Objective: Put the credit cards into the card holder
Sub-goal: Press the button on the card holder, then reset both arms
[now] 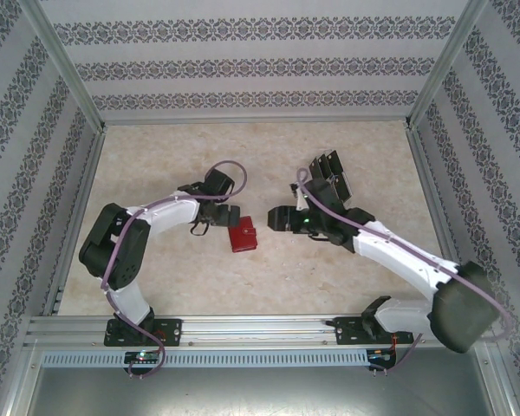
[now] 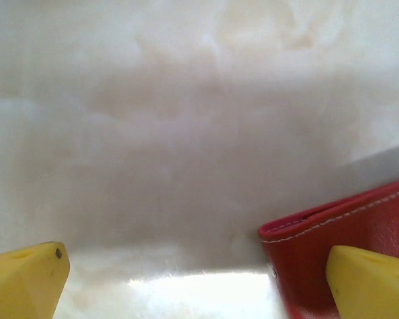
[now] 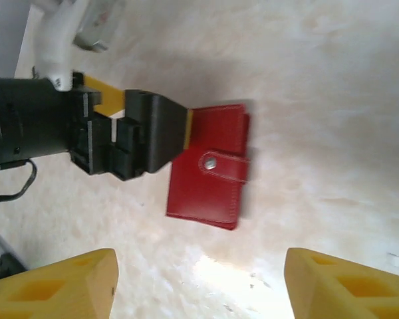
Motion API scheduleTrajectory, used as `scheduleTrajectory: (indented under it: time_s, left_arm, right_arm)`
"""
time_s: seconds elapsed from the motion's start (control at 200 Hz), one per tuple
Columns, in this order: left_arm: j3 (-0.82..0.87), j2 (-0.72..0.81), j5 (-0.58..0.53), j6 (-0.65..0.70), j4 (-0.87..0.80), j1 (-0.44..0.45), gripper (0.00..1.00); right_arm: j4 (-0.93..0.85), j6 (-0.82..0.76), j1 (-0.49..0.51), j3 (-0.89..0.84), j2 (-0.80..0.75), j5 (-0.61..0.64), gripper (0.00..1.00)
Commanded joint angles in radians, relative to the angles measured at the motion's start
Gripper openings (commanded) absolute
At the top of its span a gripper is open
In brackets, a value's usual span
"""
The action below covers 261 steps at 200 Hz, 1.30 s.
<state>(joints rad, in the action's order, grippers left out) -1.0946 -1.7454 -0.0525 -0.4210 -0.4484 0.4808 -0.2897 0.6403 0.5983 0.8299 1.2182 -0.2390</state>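
The card holder [image 1: 242, 236] lies closed on the table between my two grippers, a dark-red wallet with its snap tab fastened [image 3: 225, 166]. My left gripper [image 1: 215, 218] stands open at the wallet's left edge. In the left wrist view one yellow fingertip [image 2: 372, 282] sits over the red leather [image 2: 332, 246], the other [image 2: 26, 279] over bare table, with nothing between them. My right gripper [image 3: 201, 286] is open and empty, a short way from the wallet's right side. Black credit cards [image 1: 329, 169] stand upright behind the right arm.
The marble-look tabletop [image 1: 173, 156] is ringed by patterned walls and an aluminium frame [image 1: 243, 325] at the near edge. The right arm [image 1: 399, 256] stretches across the right half. A purple cable [image 1: 230, 169] loops over the left wrist.
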Motion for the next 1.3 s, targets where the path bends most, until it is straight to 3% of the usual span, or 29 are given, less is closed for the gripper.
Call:
scheduleTrajectory:
  time_s: [0.0, 0.145, 0.34, 0.455, 0.61, 0.754, 1.074, 1.299]
  left_arm:
    - [-0.092, 0.050, -0.040, 0.071, -0.070, -0.026, 1.00]
    - [-0.143, 0.157, -0.012, 0.086, -0.104, -0.058, 1.00]
    - [-0.095, 0.373, 0.007, 0.085, -0.070, -0.106, 1.00]
    - [-0.037, 0.499, -0.050, 0.117, -0.013, -0.126, 1.00]
    - [0.114, 0.670, -0.166, 0.196, 0.157, -0.165, 1.00]
    - [0.302, 0.815, -0.199, 0.239, 0.372, -0.237, 1.00]
    - [0.423, 0.820, -0.078, 0.335, 0.411, -0.487, 1.00]
    - [0.564, 0.797, -0.051, 0.386, 0.521, -0.558, 1.00]
  right_arm:
    - [-0.081, -0.004, -0.072, -0.007, -0.097, 0.058, 0.75]
    - [-0.153, -0.026, -0.221, 0.034, -0.208, 0.077, 0.97]
    - [-0.182, -0.050, -0.449, 0.095, -0.269, 0.127, 0.98]
    - [-0.188, -0.066, -0.533, 0.127, -0.256, 0.251, 0.98]
    - [-0.087, -0.116, -0.569, 0.096, -0.249, 0.511, 0.98]
    - [0.059, -0.185, -0.602, 0.033, -0.227, 0.657, 0.98]
    - [0.256, -0.364, -0.661, -0.076, -0.128, 0.707, 0.98]
    - [0.388, -0.398, -0.665, -0.173, -0.065, 0.630, 0.98]
